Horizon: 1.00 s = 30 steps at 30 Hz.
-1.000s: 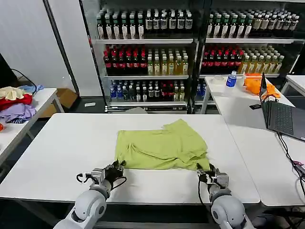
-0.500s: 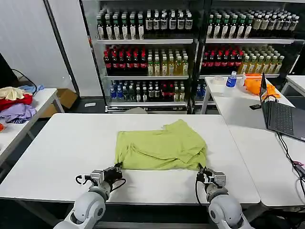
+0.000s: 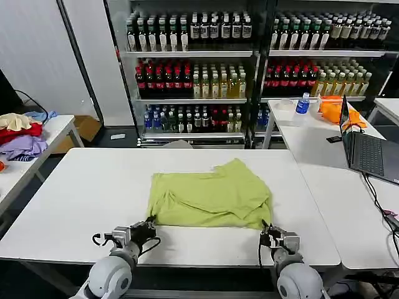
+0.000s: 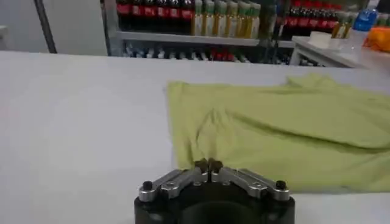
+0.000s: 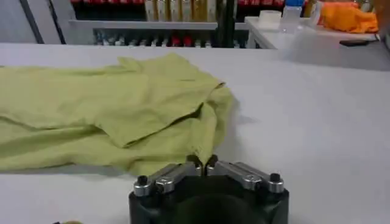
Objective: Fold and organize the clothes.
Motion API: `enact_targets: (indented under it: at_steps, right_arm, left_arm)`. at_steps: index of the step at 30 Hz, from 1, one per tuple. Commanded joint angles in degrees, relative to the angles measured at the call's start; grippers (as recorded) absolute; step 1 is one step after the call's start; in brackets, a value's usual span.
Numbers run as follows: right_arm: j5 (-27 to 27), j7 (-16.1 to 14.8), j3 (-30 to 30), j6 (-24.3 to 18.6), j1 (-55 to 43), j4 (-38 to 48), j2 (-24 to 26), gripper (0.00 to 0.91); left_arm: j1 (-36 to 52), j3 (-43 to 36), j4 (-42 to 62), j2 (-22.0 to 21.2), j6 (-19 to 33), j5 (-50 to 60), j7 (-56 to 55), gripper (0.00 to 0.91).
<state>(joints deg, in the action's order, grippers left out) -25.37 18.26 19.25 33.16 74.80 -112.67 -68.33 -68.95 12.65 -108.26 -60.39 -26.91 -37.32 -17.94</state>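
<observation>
The lime t-shirt lies roughly folded and wrinkled at the middle of the white table. At its near left corner, my left gripper is shut on the hem. The left wrist view shows the fingertips pinched together at the edge of the t-shirt. My right gripper is shut on the near right corner. In the right wrist view a fold of the t-shirt runs down into the closed right gripper. Both grippers sit close to the table's near edge.
A side table at the left carries a heap of red, purple and cream garments. On the table to the right are a laptop, an orange cloth and a blue bottle. Drink shelves stand behind.
Both grippers have drawn back toward the table's near edge, still shut on the shirt's front corners. The shirt slid nearer with them and its front edge pulled straighter.
</observation>
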Motion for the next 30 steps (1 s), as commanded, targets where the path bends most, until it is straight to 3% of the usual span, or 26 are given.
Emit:
enact_targets:
  at_steps: [1, 16, 17, 18, 19, 20, 21, 22, 26, 30]
  right_arm:
    - [2.9, -0.5, 3.1, -0.2, 10.1, -7.6, 0.2, 0.0]
    - [10.9, -2.5, 6.2, -0.1, 24.2, -16.8, -1.9, 0.0]
    - [11.4, -2.3, 6.2, -0.1, 24.5, -17.0, -2.2, 0.242]
    - [11.6, -2.1, 6.1, -0.1, 24.6, -17.2, -2.6, 0.806]
    - [11.8, -2.1, 6.1, -0.1, 24.7, -17.3, -2.8, 0.907]
    - [11.9, -2.0, 6.0, -0.1, 24.7, -17.5, -3.0, 0.907]
    - [11.9, -2.2, 5.8, -0.1, 24.6, -17.8, -3.3, 0.907]
    - [12.1, -2.3, 5.8, -0.1, 24.6, -18.1, -3.4, 0.907]
    - [16.8, -4.5, 6.3, -1.7, 24.2, -19.0, -3.4, 0.907]
    - [16.7, -5.3, 7.8, -3.1, 22.4, -20.7, -2.8, 0.907]
  left_arm:
    - [-5.3, 1.1, -4.6, 1.2, 0.0, 0.0, -0.2, 0.02]
    - [-22.0, 7.6, -17.3, 4.4, 0.7, 1.0, -0.7, 0.03]
    - [-22.5, 8.0, -17.5, 4.6, 0.8, 1.0, -0.9, 0.03]
    - [-22.9, 8.4, -17.8, 4.7, 0.8, 1.0, -1.1, 0.02]
    - [-23.2, 8.7, -18.0, 4.8, 0.8, 0.9, -1.2, 0.04]
    - [-23.5, 8.9, -18.3, 5.0, 0.7, 0.9, -1.3, 0.171]
    - [-23.6, 9.1, -18.6, 5.1, 0.6, 1.0, -1.3, 0.776]
    - [-23.7, 9.2, -18.9, 5.2, 0.5, 1.0, -1.3, 0.907]
    - [-23.2, 9.4, -19.7, 5.4, 0.2, 3.0, -1.7, 0.907]
    - [-22.6, 10.3, -21.5, 5.4, -0.2, 4.4, -1.9, 0.907]
